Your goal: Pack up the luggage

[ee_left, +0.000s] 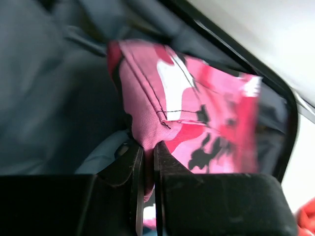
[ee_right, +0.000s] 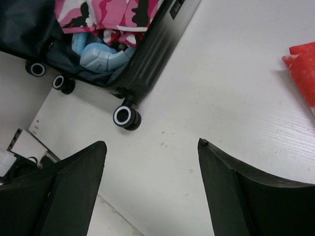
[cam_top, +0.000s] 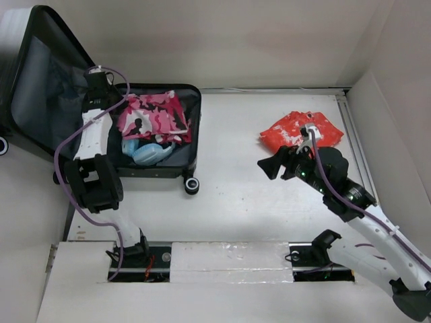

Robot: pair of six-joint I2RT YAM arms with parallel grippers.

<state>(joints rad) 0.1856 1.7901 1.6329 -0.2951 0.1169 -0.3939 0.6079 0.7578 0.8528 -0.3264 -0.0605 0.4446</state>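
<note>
The luggage lies open at the left of the counter, its lid raised behind and to the left. Inside, a folded garment fills the far part; what may be a padded pouch lies before it. A second garment lies at the far right, well apart.

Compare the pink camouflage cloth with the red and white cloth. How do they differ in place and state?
The pink camouflage cloth lies inside the open black suitcase; the red and white cloth lies on the white table, outside it. The left gripper is shut on the pink cloth's edge; the red cloth lies free, the right gripper open and empty. Both are crumpled patterned fabric.
</note>
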